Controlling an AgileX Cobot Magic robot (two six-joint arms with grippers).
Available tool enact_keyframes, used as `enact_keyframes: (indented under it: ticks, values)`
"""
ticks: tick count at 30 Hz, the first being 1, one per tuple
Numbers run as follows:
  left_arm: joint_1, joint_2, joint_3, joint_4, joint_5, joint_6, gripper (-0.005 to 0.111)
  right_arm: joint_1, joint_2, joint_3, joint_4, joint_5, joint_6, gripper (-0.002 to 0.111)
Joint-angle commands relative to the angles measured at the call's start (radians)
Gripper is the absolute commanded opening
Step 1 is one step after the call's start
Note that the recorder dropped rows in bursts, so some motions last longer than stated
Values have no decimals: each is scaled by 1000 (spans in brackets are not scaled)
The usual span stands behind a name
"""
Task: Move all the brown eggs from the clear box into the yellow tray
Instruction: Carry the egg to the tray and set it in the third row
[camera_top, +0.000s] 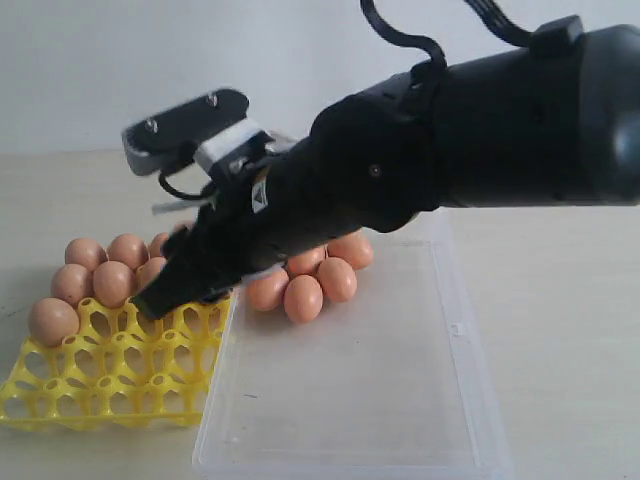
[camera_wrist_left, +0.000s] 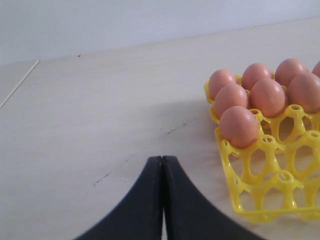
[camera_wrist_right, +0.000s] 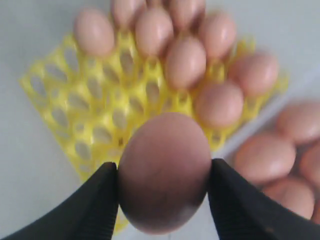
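The right hand (camera_wrist_right: 164, 172) grips one brown egg (camera_wrist_right: 164, 160) across its waist, low in the right wrist frame. Just beyond, toward upper left, open the yellow tray's (camera_wrist_right: 65, 107) empty cups; filled ones sit higher. Other eggs (camera_wrist_right: 265, 157) lie in the clear box (camera_top: 400, 400), lower right. The left hand (camera_wrist_left: 162, 200), fingers pressed together, holds nothing.

Exterior: right arm (camera_top: 400, 170) hides your held egg (camera_wrist_right: 164, 172) and some box eggs (camera_top: 303, 298). Right wrist: tray (camera_wrist_right: 65, 100) blurred. Left wrist: tray cut at edge
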Motion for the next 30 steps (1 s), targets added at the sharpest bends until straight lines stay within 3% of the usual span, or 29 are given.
enact_keyframes:
  ticks: [1, 6, 13, 19, 25, 27, 29, 30]
  values:
    - [-8, -6, -4, -2, -9, -5, 0, 2, 45, 0, -17, -322, -107, 0]
    - [-8, -6, -4, -2, -9, -5, 0, 16, 167, 0, -111, -577, -85, 0]
    - [-8, -6, -4, -2, -9, -5, 0, 34, 318, -6, -466, -841, 254, 0]
    - [-8, -6, -4, -2, -9, -5, 0, 34, 451, -149, -671, -812, 507, 0]
    - [-8, -6, -4, -2, -9, -5, 0, 28, 503, -212, -667, -700, 504, 1]
    - [-8, -6, -4, -2, -9, -5, 0, 26, 508, -227, -665, -659, 508, 8]
    - [-8, -6, -4, -2, -9, -5, 0, 20, 508, -238, -661, -631, 528, 27]
    - [-8, -6, -4, -2, -9, -5, 0, 20, 508, -238, -661, -631, 540, 41]
